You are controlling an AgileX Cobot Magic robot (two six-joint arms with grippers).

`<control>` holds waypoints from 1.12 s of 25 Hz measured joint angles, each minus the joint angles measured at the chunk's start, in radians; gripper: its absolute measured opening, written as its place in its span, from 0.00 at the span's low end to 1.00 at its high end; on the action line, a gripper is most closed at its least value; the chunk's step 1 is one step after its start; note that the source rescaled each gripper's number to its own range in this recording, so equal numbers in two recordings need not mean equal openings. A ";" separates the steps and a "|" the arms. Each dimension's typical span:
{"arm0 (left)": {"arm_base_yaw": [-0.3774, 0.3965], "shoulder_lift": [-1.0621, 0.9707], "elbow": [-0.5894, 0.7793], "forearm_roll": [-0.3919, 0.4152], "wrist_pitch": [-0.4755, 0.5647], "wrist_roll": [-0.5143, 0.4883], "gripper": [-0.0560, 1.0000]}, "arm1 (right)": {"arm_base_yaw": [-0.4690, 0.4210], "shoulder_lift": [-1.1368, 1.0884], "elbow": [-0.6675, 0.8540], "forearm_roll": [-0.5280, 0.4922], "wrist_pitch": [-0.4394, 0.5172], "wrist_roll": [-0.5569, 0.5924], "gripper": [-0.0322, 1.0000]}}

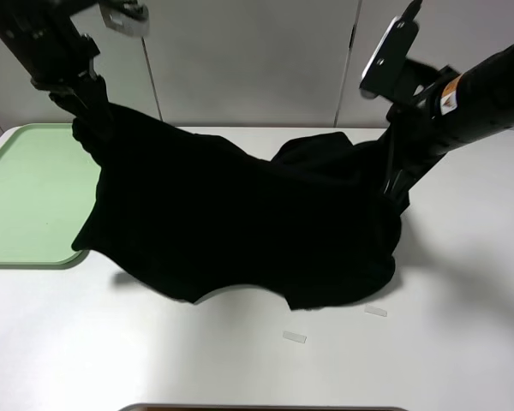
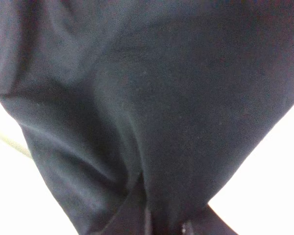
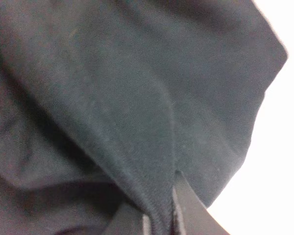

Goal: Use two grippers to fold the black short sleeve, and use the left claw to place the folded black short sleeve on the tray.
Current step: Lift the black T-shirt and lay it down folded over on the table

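Observation:
The black short sleeve (image 1: 240,223) hangs between both arms above the white table, its lower edge sagging onto the table. My left gripper (image 1: 84,110) is shut on the shirt's left upper corner, above the tray's right edge. My right gripper (image 1: 400,175) is shut on the shirt's right upper part. Black fabric fills the left wrist view (image 2: 147,107) and the right wrist view (image 3: 127,107), pinched at the jaws. The mint-green tray (image 1: 26,197) lies at the left, partly covered by the hanging shirt.
Two small clear tape pieces (image 1: 295,337) (image 1: 376,311) lie on the white table in front of the shirt. Grey wall panels stand behind. A dark edge (image 1: 265,408) shows at the table's front.

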 joint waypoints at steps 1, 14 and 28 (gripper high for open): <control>-0.009 -0.039 0.000 -0.003 0.001 0.000 0.06 | 0.000 -0.043 0.000 0.000 0.000 0.006 0.03; -0.193 -0.460 0.000 0.048 0.012 -0.053 0.06 | 0.000 -0.577 0.002 0.000 0.058 0.024 0.03; -0.201 -0.641 0.135 0.170 -0.009 -0.076 0.06 | 0.009 -0.656 -0.083 -0.110 0.183 0.026 0.03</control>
